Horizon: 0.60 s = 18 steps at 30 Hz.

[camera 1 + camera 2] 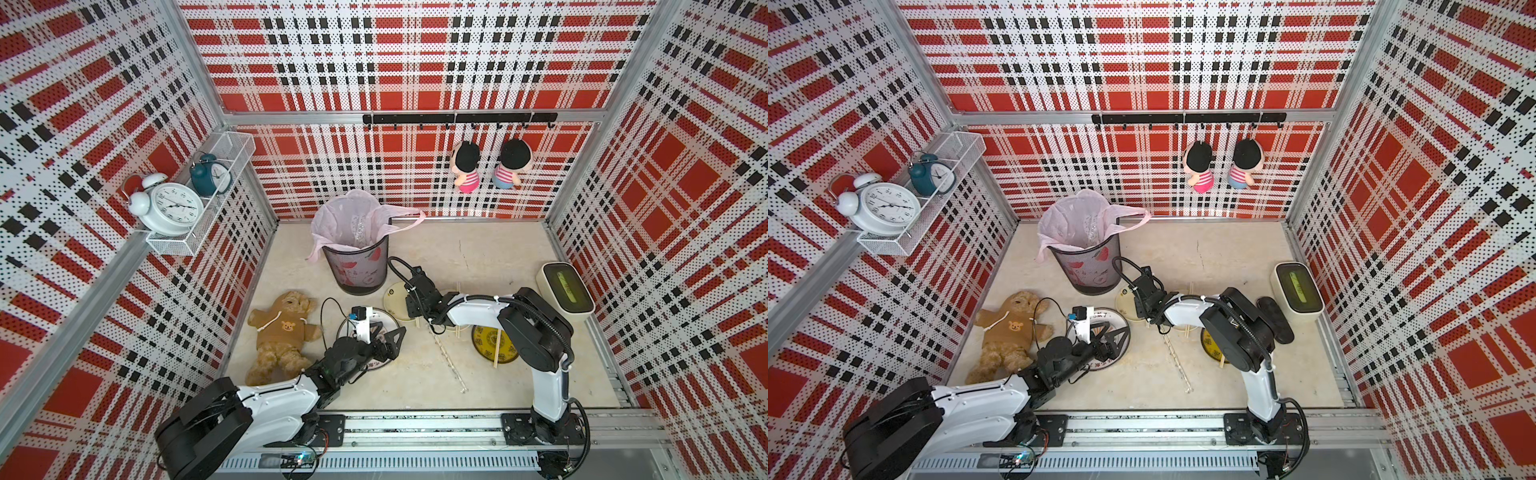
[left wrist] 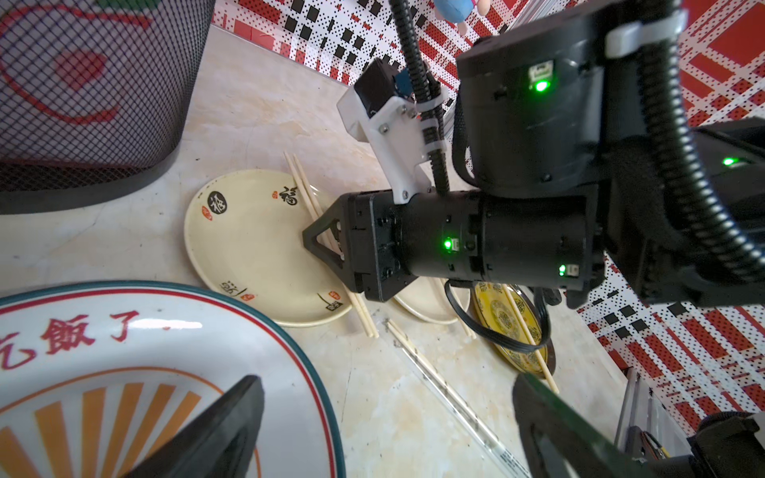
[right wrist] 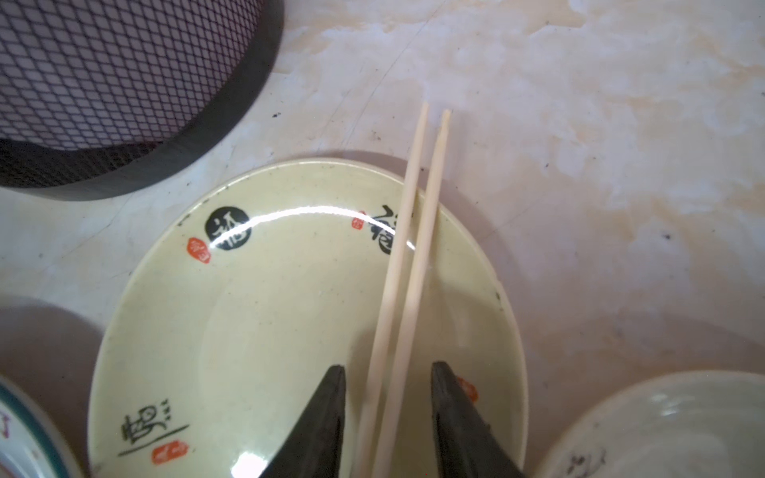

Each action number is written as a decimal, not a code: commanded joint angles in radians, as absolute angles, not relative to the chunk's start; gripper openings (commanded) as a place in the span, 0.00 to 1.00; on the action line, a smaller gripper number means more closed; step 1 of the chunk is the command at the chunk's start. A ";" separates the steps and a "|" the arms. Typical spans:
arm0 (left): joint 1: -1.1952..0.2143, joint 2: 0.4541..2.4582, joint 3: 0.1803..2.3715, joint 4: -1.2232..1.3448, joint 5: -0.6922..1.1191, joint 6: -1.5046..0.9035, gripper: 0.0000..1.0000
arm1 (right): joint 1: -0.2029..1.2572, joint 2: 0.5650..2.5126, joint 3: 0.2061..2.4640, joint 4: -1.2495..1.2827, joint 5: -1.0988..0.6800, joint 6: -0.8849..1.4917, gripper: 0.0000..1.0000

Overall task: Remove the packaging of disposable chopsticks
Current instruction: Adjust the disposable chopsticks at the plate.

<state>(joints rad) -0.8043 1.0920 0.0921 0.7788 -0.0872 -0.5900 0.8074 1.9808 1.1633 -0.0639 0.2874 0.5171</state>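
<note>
Straddling bare chopsticks [image 3: 407, 256] on cream plate [image 3: 248, 310] w/ my right end effector [image 3: 388, 366] narrow, not pinching yet, I'd centre both sticks before squeezing; left end effector [image 2: 385, 380] wide, clear sleeve [image 1: 448, 359] on bench [image 1: 395, 386].

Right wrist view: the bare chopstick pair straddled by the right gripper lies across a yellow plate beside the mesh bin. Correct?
No: the plate is cream with black calligraphy, not yellow, as the right wrist view shows. The bare chopstick pair, straddled by the right gripper, does lie across it beside the mesh bin.
</note>
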 commanded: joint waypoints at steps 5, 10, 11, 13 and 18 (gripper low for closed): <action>-0.798 1.114 0.085 0.819 -0.077 -0.574 0.97 | 0.805 1.993 1.177 -0.039 0.273 0.525 0.26; -0.798 1.121 0.085 0.823 -0.074 -0.574 0.97 | 0.805 1.996 1.186 -0.045 0.272 0.523 0.23; -0.798 1.120 0.085 0.824 -0.074 -0.573 0.97 | 0.805 1.994 1.186 -0.044 0.271 0.523 0.23; -0.798 1.119 0.083 0.823 -0.073 -0.572 0.97 | 0.805 1.991 1.183 -0.048 0.273 0.523 0.24; -0.796 1.111 0.080 0.823 -0.071 -0.572 0.98 | 0.805 1.973 1.173 -0.043 0.272 0.524 0.33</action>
